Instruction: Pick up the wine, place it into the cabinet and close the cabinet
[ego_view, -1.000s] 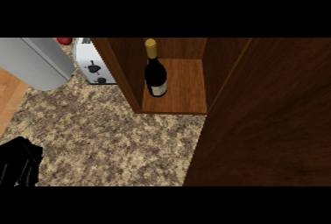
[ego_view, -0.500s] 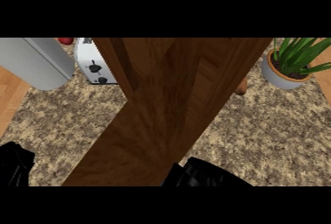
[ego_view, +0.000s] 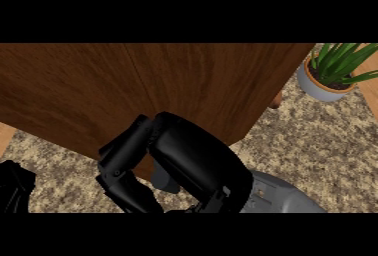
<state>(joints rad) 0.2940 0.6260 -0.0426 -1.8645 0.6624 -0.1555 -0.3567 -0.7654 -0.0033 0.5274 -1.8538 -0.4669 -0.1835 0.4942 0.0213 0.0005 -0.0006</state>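
The wooden cabinet door (ego_view: 148, 90) fills the upper left and middle of the head view and covers the cabinet's inside. The wine is hidden behind it. My right hand (ego_view: 192, 165) is at the lower middle, its back towards me and its fingers (ego_view: 122, 167) relaxed against the door's lower edge. It holds nothing. My left hand (ego_view: 15, 185) rests at the lower left edge, away from the door.
A potted green plant (ego_view: 336, 70) stands at the upper right on the speckled counter (ego_view: 317, 150). A small wooden knob (ego_view: 277, 101) shows by the door's right edge.
The door has swung from wide open across the wine and shelf and now covers them. My right hand has come up from the lower edge to the door. The toaster is out of view.
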